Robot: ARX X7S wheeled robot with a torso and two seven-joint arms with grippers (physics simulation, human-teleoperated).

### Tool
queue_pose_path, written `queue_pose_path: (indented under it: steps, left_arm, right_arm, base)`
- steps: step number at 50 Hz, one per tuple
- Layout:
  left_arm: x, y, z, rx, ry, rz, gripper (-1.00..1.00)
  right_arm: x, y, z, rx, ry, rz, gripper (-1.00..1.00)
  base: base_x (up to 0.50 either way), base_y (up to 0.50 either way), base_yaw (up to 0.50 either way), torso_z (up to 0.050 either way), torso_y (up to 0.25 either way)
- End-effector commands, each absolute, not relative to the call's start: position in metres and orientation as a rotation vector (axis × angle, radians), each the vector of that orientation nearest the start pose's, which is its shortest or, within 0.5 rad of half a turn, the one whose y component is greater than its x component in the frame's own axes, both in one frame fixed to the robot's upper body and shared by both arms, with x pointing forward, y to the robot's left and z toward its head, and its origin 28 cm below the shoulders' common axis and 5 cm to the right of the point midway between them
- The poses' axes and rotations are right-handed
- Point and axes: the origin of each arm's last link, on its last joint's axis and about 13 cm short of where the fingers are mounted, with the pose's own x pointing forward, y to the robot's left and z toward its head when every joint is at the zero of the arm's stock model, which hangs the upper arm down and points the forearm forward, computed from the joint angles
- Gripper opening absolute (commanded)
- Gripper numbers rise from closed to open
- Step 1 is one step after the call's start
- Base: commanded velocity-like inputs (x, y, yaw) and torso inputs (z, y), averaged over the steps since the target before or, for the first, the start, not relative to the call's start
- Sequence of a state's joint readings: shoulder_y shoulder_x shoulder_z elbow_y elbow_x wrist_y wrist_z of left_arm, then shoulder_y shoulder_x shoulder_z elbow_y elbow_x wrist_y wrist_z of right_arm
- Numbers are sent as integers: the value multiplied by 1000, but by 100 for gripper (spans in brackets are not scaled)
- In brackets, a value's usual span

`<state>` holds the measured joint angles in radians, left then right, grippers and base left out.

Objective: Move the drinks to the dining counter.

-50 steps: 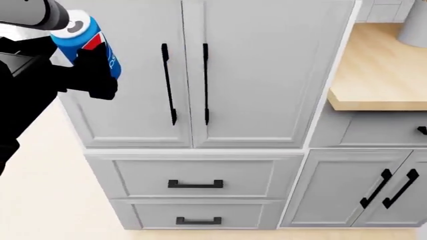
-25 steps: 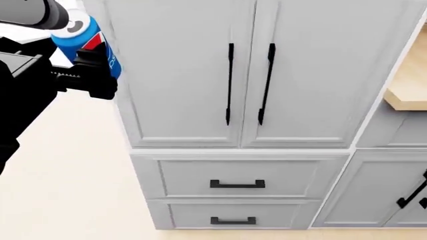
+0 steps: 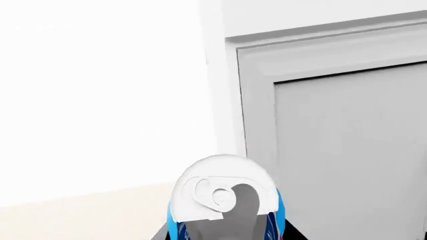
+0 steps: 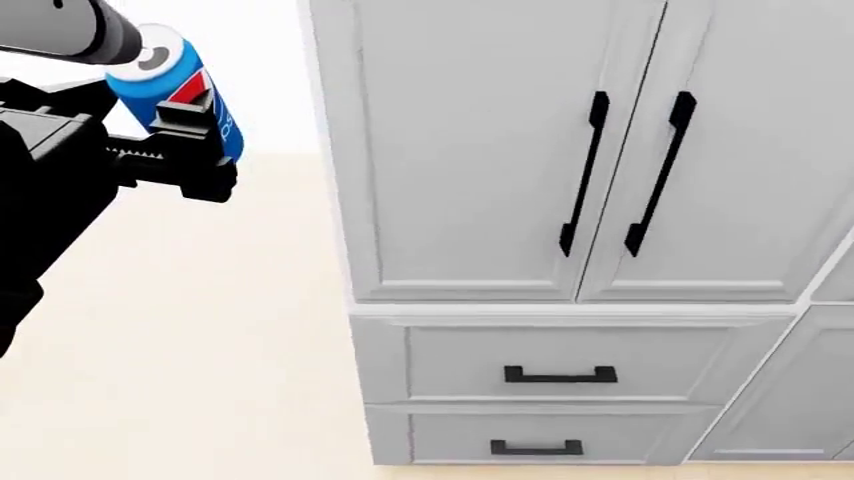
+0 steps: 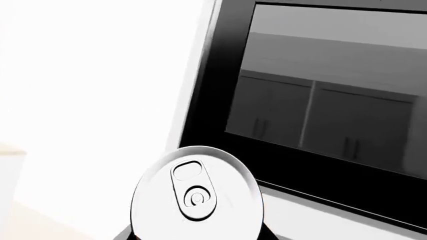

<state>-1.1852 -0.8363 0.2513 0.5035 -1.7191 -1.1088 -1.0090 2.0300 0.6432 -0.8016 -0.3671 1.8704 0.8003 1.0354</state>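
We carry the blue Pepsi can upright in our left gripper, jaws closed on its body, at ten o'clock, clear of the grey cabinet. Our right claw seems to grip a second can; its jaws are hidden.

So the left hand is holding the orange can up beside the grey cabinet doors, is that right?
Not quite. The can in the left hand is the blue Pepsi can, not an orange one; the head view shows its blue body and red-and-white logo. The rest stands: it is held up beside the grey cabinet doors.
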Motion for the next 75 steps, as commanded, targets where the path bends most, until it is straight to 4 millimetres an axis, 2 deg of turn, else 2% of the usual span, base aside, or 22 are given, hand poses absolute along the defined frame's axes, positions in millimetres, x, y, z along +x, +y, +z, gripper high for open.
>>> queue_pose_path:
  steps: [1,75]
  left_arm:
    - [212,257,321,121,-50,-62,-100]
    - [213,254,322,128,-51,-78,-100]
  right_arm:
    - [172,-70,444,-200,-465,318,-100]
    - [171,-70,440,-238,-442,324,-100]
  base:
    - [46,500,0,0,0]
    - [47,500,0,0,1]
